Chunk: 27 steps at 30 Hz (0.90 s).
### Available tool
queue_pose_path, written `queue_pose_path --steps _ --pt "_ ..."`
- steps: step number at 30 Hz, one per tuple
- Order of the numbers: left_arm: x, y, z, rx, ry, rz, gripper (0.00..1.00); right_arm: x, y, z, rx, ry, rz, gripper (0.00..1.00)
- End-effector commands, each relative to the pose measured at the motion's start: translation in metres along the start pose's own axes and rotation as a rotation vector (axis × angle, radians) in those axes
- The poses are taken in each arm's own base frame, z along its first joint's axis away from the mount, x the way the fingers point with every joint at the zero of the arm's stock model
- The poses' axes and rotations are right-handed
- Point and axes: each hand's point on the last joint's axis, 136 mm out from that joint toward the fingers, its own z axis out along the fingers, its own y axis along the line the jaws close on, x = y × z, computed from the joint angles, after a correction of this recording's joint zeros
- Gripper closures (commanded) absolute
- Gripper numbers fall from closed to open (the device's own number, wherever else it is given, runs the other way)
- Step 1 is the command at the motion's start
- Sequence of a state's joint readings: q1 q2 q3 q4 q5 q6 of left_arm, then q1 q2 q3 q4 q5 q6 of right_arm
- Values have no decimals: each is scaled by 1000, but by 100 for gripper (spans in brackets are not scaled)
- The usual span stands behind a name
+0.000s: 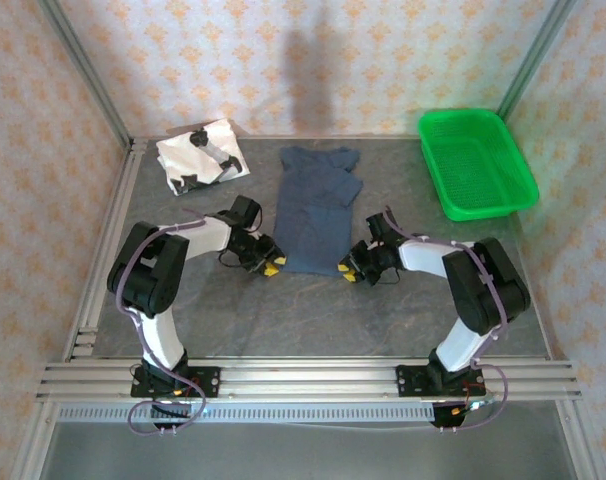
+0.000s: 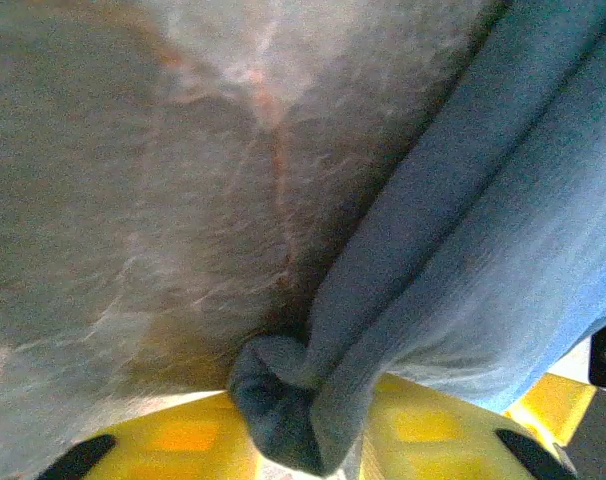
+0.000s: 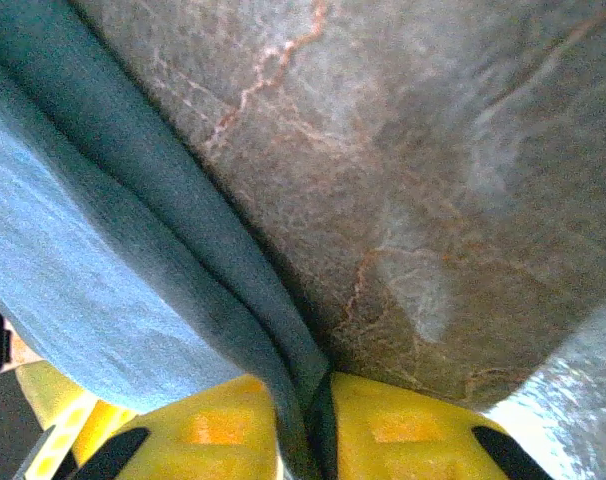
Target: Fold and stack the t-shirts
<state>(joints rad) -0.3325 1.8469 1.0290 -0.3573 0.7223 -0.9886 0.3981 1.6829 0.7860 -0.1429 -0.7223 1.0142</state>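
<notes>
At the centre of the grey veined table (image 1: 283, 310), seen from above: navy t-shirt (image 1: 313, 205), laid flat, collar toward 12 o'clock, hem toward 6 o'clock. At 10 o'clock from it and well apart, near the far left corner: white t-shirt (image 1: 201, 155) with black patches, crumpled into a rough square. At 2 o'clock, by the far right corner: green mesh basket (image 1: 475, 165), apart from both shirts. Around the table: aluminium rails and pale patterned walls, with a dim shadow on the back wall at 12 o'clock.

Clenched on the hem's 7 o'clock corner: left gripper (image 1: 268, 262). Clenched on the 5 o'clock corner: right gripper (image 1: 351, 268). Both low on the tabletop, with the arms bent inward from their bases at 6 o'clock.

From the left wrist: yellow fingers (image 2: 183, 440) squeezing a dark bunched knot of navy cloth, a folded edge running off toward 1 o'clock, bare table toward 10 o'clock. From the right wrist: yellow fingers (image 3: 403, 430) pinching a thin doubled edge of the same shirt, cloth spreading toward 10 o'clock, bare table toward 1 o'clock.

Hidden under the gripper heads in the top view: both hem corners. Cut off by the lower frame edge in both wrist views: the fingers' bases. Too small to read: the white shirt's print. At 4 o'clock in the left wrist view: a black part, cropped and impossible to identify.
</notes>
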Motion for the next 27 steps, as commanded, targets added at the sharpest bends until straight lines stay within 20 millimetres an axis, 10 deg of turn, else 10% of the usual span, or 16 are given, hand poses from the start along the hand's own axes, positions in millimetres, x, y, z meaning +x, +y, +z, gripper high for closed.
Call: queue_pose_path --steps 1,7,27 --pt "-36 -40 5 74 -156 154 81 -21 24 13 -54 -86 -93 87" --pt "-28 -18 -8 -34 -170 214 100 -12 17 0 -22 -78 -101 100" --pt "83 56 -37 -143 -222 314 100 76 -33 -52 2 -60 -121 100"
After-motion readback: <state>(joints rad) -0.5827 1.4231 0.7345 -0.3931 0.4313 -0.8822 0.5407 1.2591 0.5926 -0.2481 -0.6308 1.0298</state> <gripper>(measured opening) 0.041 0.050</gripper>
